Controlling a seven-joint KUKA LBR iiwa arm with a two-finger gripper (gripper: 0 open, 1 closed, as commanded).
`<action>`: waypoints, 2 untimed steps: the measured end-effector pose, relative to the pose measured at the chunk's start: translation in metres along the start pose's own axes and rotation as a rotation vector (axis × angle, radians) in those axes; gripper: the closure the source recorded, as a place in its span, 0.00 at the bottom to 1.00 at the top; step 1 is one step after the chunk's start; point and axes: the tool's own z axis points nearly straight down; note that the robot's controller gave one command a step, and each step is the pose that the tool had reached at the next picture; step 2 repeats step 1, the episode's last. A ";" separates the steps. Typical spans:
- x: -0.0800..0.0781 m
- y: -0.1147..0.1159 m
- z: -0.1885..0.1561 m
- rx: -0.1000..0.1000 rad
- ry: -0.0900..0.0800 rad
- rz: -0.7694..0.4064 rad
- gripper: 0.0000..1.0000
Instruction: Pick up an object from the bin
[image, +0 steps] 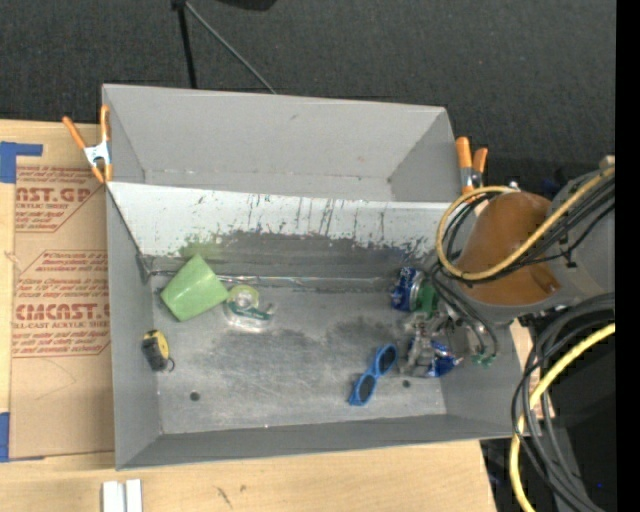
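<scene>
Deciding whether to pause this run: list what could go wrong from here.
1. The gripper sits among crowded small blue things at the right end of the bin; it may grab two or none.
2. The blue sunglasses lie just beside it and could be knocked or snagged.

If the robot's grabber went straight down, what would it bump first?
Probably the crumpled blue thing right under the gripper, at the right of the bin. The blue sunglasses lie off to its side, out of that line. Depth is hard to judge here, so it could reach the floor instead.
</scene>
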 end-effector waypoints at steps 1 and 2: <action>0.006 0.010 -0.141 0.003 -0.010 -0.025 1.00; 0.006 0.010 -0.141 0.003 -0.010 -0.025 1.00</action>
